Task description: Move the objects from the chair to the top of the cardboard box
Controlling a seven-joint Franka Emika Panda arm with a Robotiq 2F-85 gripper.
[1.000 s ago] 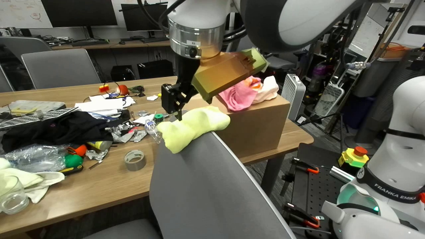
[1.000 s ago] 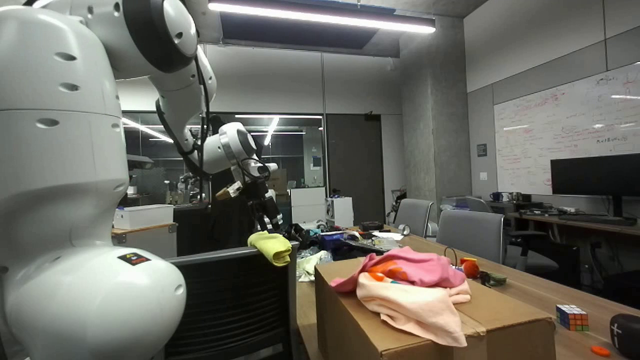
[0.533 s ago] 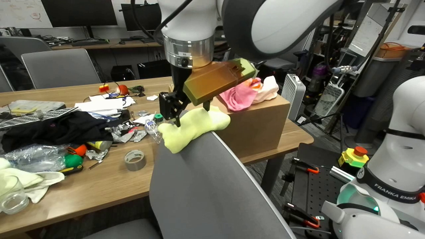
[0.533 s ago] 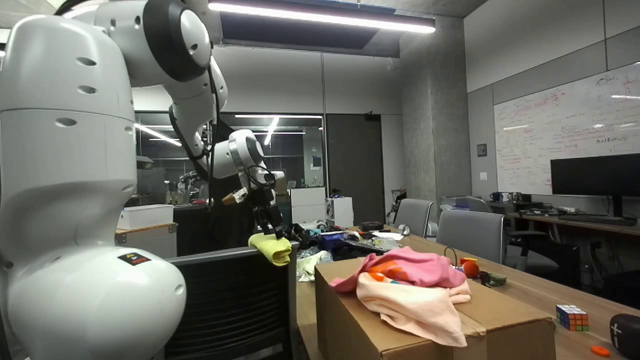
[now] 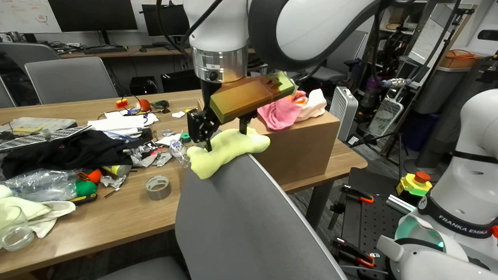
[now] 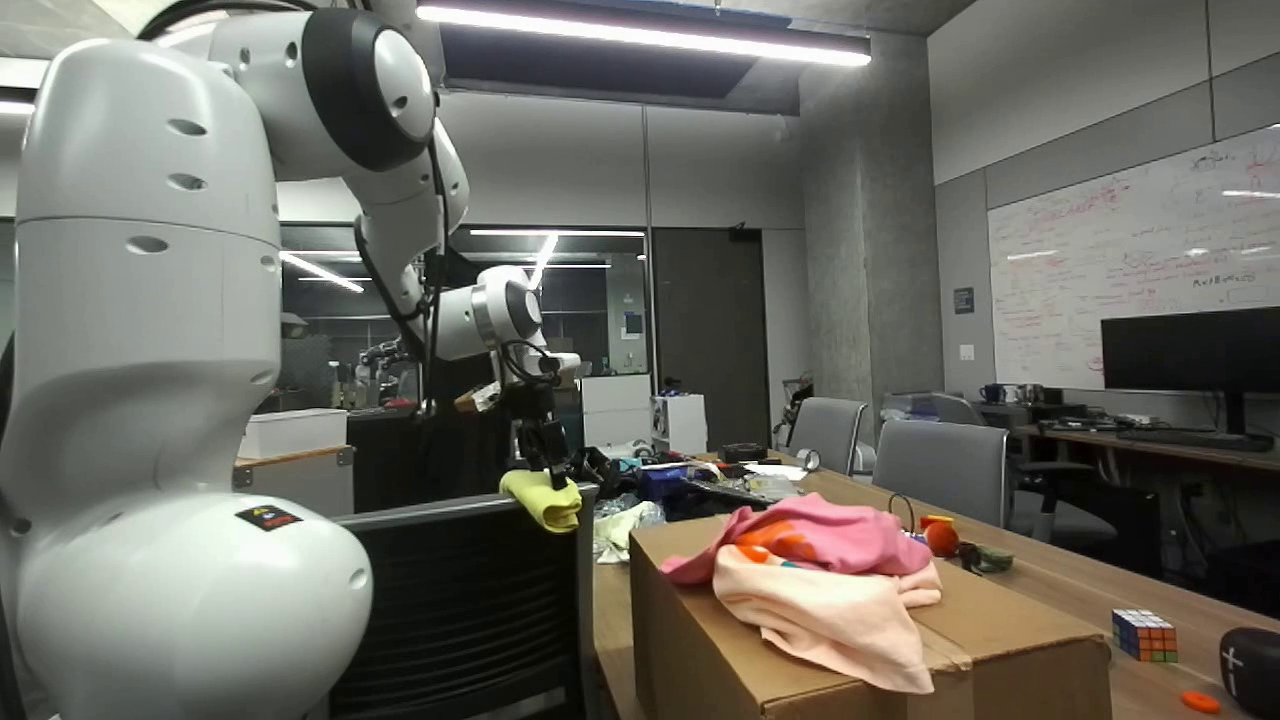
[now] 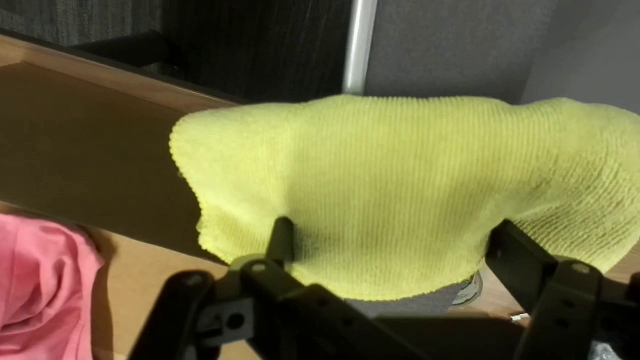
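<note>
At the centre of an exterior view, the gripper [image 5: 226,140] is poised over the yellow-green cloth [image 5: 228,152], its jaws spread wide and nothing pinched between them. The cloth is laid across the top edge of the grey chair [image 5: 249,217], which is seen in the lower middle of the frame; by being bent over that edge it is presumably kept from sliding off.

Left of centre in an exterior view, the same yellow-green cloth [image 6: 543,510] is seen draped at the top corner of the chair. At the lower right, the cardboard box [image 6: 1000,625] is topped by the pink cloth [image 6: 850,540] and the peach cloth [image 6: 830,610], which are loosely heaped; the transfer is thus judged to be nearly finished, with one piece left to be carried.

Across the middle and right of the wrist view, the midsection of the yellow-green cloth is bracketed by the fingers [image 7: 520,257], whose tips seem to be set against its lower part, probably so that a generous fold can be gathered. At the lower left, part of the pink cloth is shown on the box, which is stood near the chair, likely for a short carry
</note>
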